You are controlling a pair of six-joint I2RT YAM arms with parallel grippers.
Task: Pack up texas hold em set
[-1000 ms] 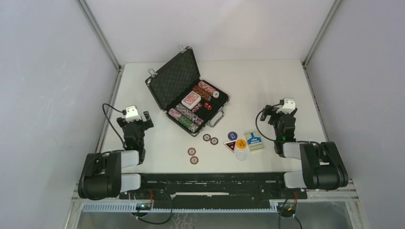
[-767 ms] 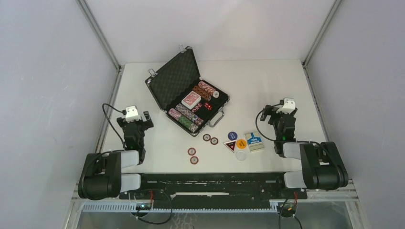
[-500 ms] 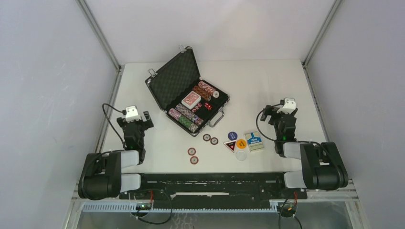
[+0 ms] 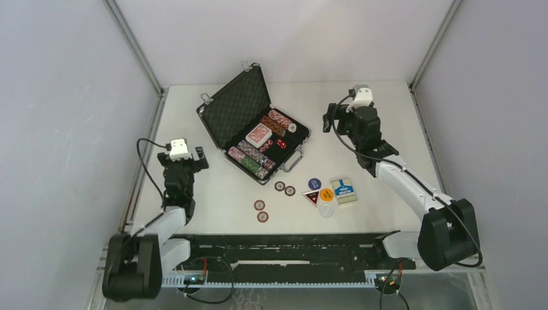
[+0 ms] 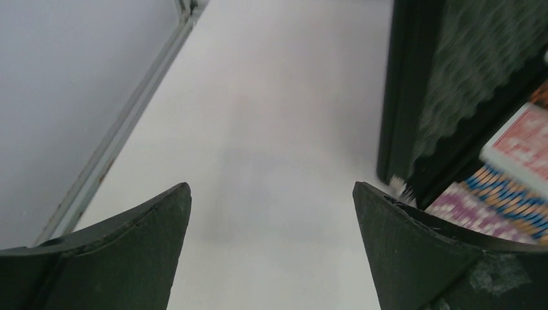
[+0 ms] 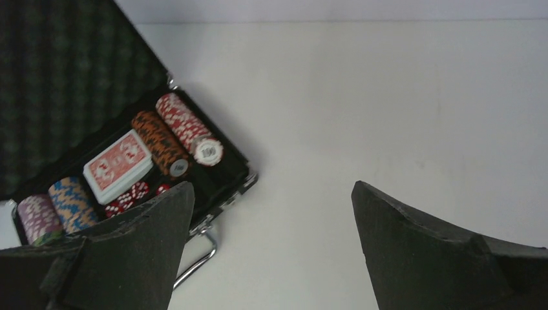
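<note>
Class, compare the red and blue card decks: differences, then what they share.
The red deck shows red; the blue deck, blue and white. The red deck sits packed in the open case; the blue deck lies out on the table. Both lie flat.

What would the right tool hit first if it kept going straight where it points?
Probably bare table: the right tool aims past the open case, though depth is unclear.
</note>
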